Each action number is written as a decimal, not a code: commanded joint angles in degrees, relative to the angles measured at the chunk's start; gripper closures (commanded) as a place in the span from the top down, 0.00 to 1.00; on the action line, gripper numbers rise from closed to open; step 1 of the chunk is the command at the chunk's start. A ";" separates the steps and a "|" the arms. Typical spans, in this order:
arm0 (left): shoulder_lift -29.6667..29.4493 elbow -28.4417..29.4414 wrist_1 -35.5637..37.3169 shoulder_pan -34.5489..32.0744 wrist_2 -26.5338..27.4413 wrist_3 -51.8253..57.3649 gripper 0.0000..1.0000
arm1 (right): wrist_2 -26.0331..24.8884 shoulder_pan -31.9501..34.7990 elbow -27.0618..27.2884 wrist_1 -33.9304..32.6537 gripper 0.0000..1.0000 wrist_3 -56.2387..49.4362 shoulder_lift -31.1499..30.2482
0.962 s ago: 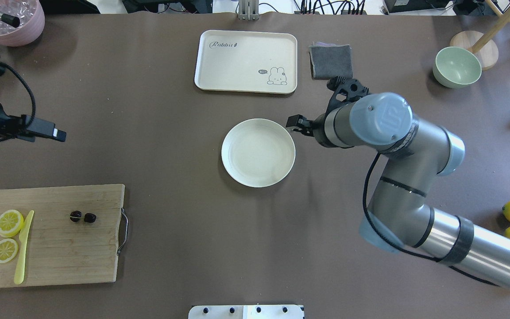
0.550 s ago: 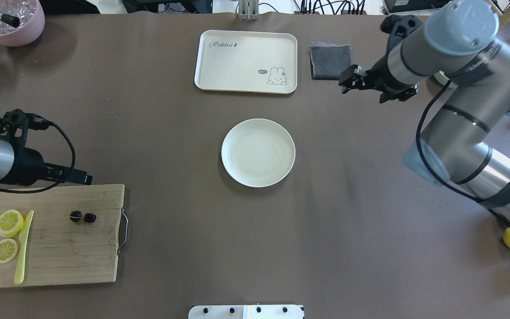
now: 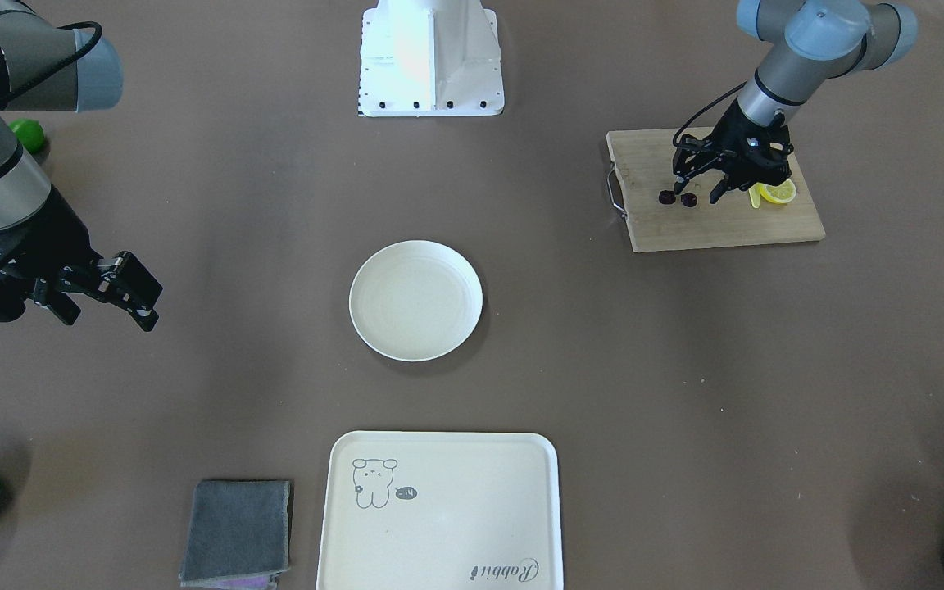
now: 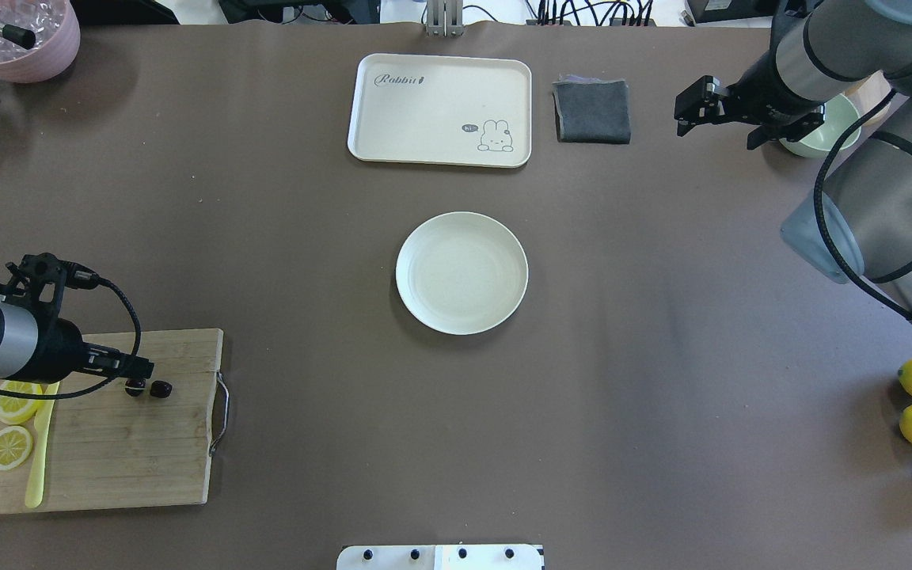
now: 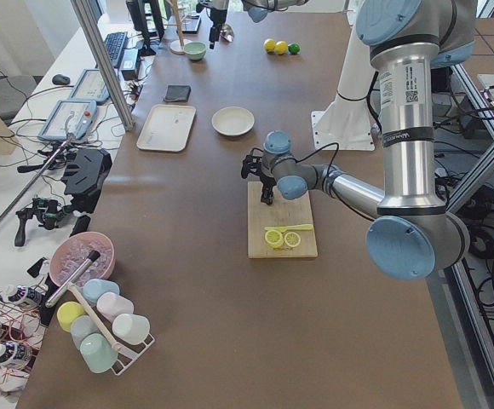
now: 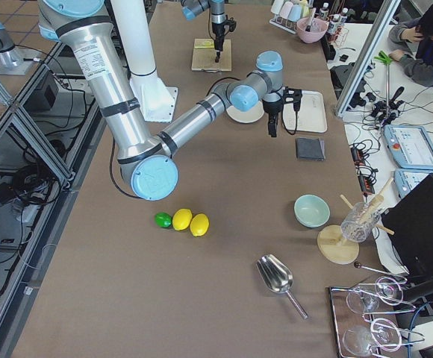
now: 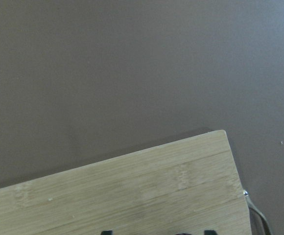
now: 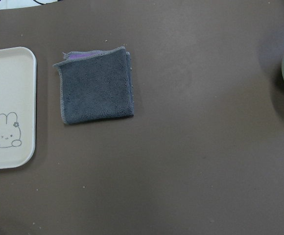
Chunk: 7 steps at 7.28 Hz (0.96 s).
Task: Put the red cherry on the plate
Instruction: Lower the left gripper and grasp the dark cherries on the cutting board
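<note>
**Red cherry pair: centre, sink, close softly**

Red cherry (image 4: 149, 388), a pair of tiny, almost black round fruits, lies side by side near the far edge of the pale bamboo cutting board (image 4: 108, 451). The board sits at the worktop's left end. The round cream-white plate (image 4: 461, 272) in the middle of the worktop is bare and well apart from the fruit.

The left pincer (image 3: 696, 188) hangs right over the pair with its jaws apart. In the front-facing view one fingertip stands beside the cherries and the other towards the yellow lemon slice (image 3: 779, 192). I cannot tell whether the tips touch the wood. By my judgement the step in hand is the grasp itself.

- **Centre the grip.** Any stem is too small to make out, so aim for the fruits and put the gap squarely over them.
- **Go low, then close slowly.** Bring the tips down to just off the board first. Small round things are likely to roll or squirt free if caught off-centre or pinched high.
- **Mind the lemon slice.** Keep the finger on that side from dragging it.
- **Lift straight up.** Carry the pair over to the plate and release low, near its centre, so they do not run over the shallow rim.

The right pincer (image 3: 144, 301), jaws apart and holding nothing, hovers by the dark grey folded cloth (image 4: 592, 111). That is off the carrying path, and it is best left there.
</note>
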 commanded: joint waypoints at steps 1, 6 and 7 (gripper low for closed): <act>0.86 0.10 0.01 0.57 0.33 0.13 0.52 | -0.10 0.07 0.51 0.03 1.00 -0.06 -0.68; 1.39 -0.51 0.01 -0.04 0.68 0.13 0.00 | -0.27 0.07 0.42 0.03 1.00 -0.06 -0.69; 1.66 -2.08 0.01 -0.30 0.51 0.13 0.00 | -0.19 -0.02 0.42 0.03 1.00 -0.06 -0.68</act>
